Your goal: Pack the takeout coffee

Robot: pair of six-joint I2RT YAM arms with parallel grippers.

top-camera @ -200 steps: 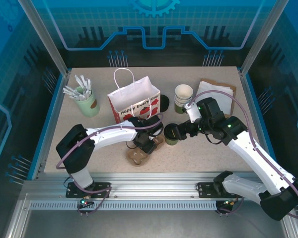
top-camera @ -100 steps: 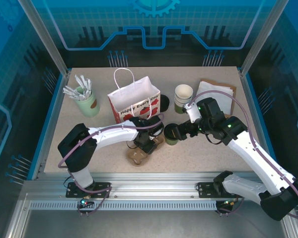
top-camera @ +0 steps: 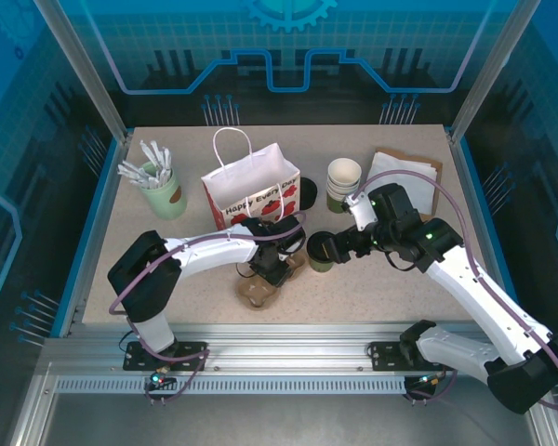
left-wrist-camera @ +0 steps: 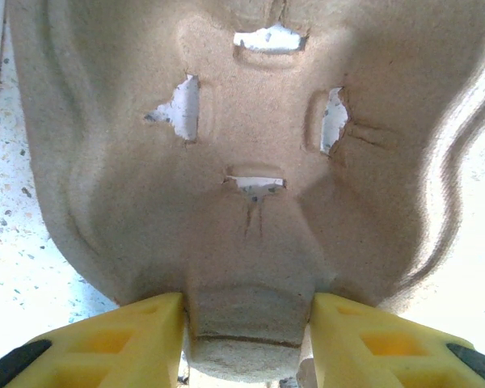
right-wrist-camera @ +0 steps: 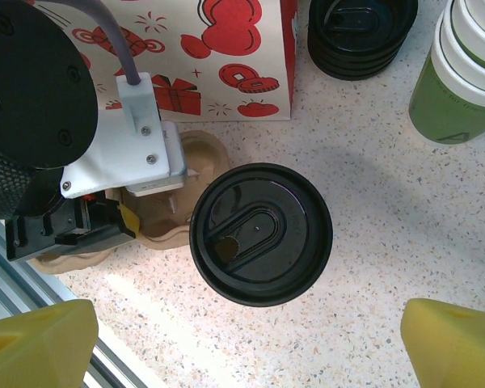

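Nearest you, by the near edge of the desk (top-camera: 167, 279), sits the pulp cup carrier (top-camera: 265, 279). Your left end effector (left-wrist-camera: 246, 323) is clamped narrow on the carrier's centre ridge, with a yellow finger pressed against each side in the left wrist view. The carrier's cup wells look empty.

Just beyond it, about mid-desk, the takeout coffee (right-wrist-camera: 260, 234) stands upright on the desk with its black lid on. It's close beside the carrier's far right end, not in it. Your right end effector (top-camera: 338, 247) is at the cup with its jaws spread wide. Both fingers are well clear of the lid and nothing is gripped.

Progress, my read: the cup is lidded, so that part's done. It's not yet picked up, not seated in the carrier and not in the bag. Most of the packing is left.

Further back, the white paper bag (top-camera: 251, 190) stands upright with its handles up. The red print reads "Happy Every Day", with gift-box and heart graphics. I can't read any writing on the lid or cup.

A stack of black lids (right-wrist-camera: 360, 32) is just right of the bag, then the stack of lidless green cups (top-camera: 342, 181). White napkins (top-camera: 405, 172) are near the far right corner, and a pale green cup with white sticks (top-camera: 158, 190) is toward the far left corner.
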